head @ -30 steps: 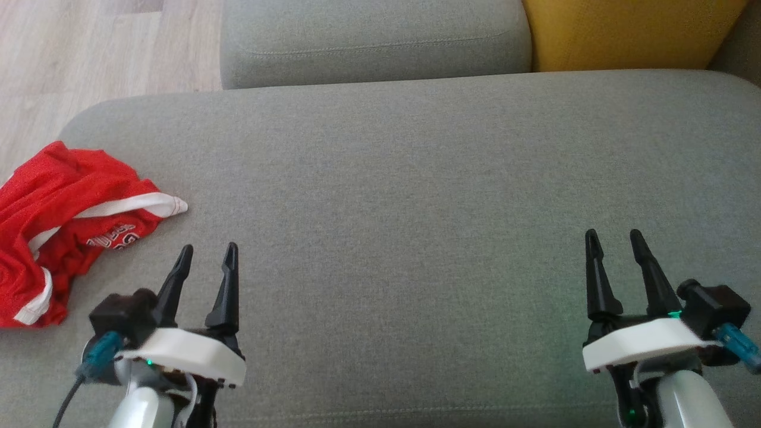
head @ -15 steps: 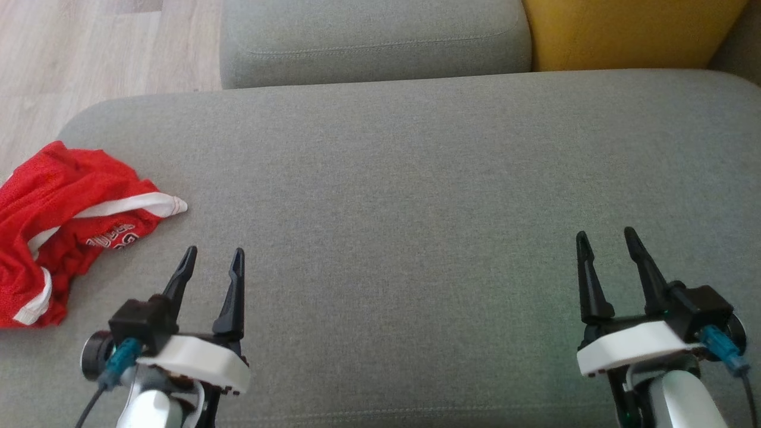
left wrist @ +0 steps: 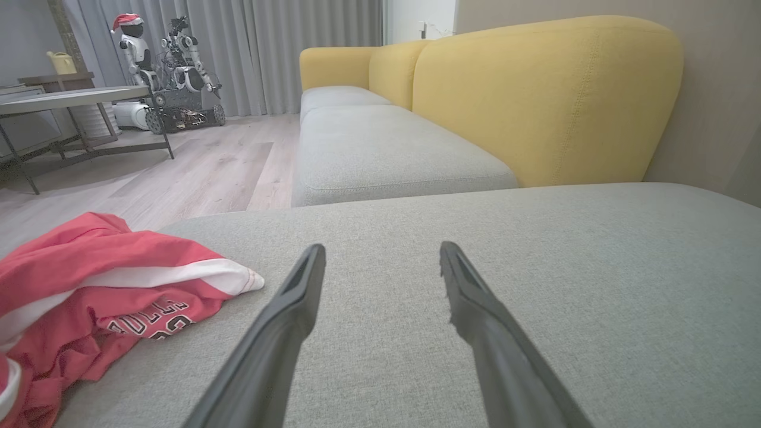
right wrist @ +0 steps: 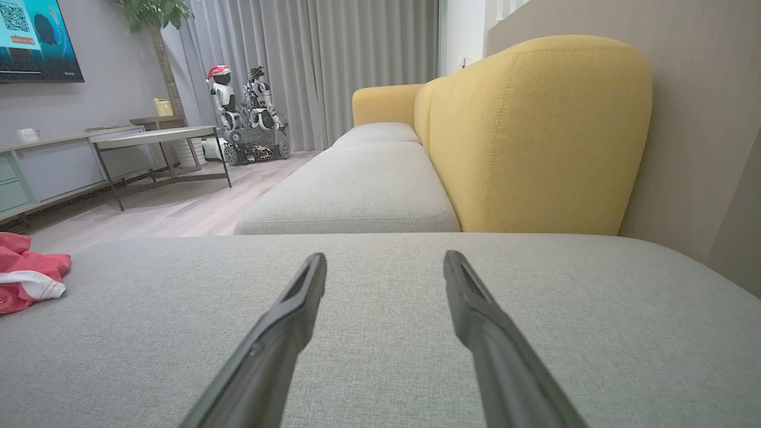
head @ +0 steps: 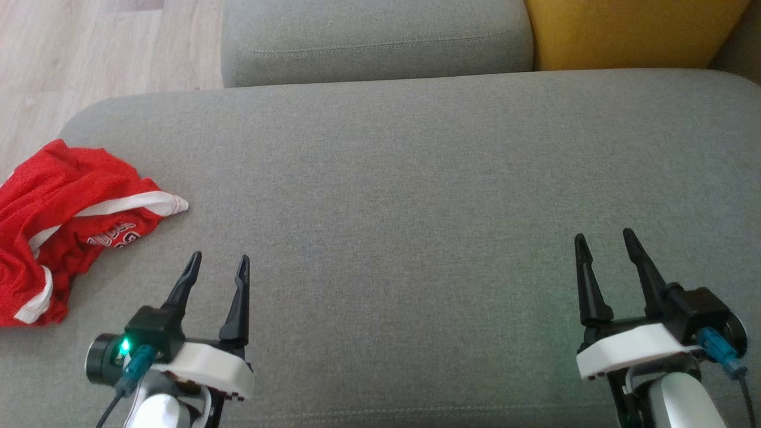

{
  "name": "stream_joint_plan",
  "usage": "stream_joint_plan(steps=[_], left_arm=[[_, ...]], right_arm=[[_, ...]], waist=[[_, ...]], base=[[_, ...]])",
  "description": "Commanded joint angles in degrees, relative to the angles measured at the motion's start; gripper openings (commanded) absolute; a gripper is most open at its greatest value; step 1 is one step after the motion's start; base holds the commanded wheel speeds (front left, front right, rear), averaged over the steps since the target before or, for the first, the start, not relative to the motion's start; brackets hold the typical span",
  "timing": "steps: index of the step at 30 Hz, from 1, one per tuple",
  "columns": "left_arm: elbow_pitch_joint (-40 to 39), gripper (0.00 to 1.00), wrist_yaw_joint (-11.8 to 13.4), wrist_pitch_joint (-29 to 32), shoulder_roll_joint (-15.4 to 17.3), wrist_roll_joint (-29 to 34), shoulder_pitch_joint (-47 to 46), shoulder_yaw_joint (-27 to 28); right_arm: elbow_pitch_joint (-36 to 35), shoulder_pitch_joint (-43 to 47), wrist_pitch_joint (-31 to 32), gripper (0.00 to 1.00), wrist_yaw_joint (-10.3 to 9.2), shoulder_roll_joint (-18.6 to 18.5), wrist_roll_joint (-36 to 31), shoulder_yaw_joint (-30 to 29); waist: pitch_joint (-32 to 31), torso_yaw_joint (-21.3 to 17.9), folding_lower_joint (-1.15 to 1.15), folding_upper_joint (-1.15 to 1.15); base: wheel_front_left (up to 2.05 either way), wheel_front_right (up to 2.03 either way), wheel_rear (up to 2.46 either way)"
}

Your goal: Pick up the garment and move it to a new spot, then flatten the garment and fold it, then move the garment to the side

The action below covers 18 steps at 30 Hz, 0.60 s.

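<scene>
1. Lying crumpled at the left end of the grey sofa cushion [head: 416,166]: one red garment [head: 65,202] with white trim and white lettering, next to the wood floor [head: 89,53].
2. Two grippers, both low over that cushion with fingers pointing toward the sofa back.
3. Left gripper [head: 220,257]: fingers spread apart, nothing between them. Tips are just right of the garment, not touching it.
4. Right gripper [head: 604,235]: fingers spread apart, nothing held. It is over the cushion's right side, well apart from the garment.
5. Beyond them: one second cushion [head: 374,41], grey, and the yellow backrest [head: 624,30].
</scene>
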Motion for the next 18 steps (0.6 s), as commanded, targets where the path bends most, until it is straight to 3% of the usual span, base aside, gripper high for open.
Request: stream_joint_plan(steps=[1, 18], left_arm=[[-1.6, 1.00, -0.3, -0.7, 0.3, 0.3, -2.2, 2.5], [0.1, 1.00, -1.1, -0.7, -1.1, 1.0, -2.3, 4.4]], right_arm=[[-2.2, -1.0, -0.3, 1.00, 0.44, -0.2, 0.1, 1.2], [-2.1, -1.0, -0.2, 1.00, 0.44, -0.2, 2.4, 1.2]], waist=[[0.0, 0.0, 0.00, 0.00], [0.1, -0.1, 0.00, 0.00]], base=[[0.00, 0.00, 0.00], [0.00, 0.00, 0.00]])
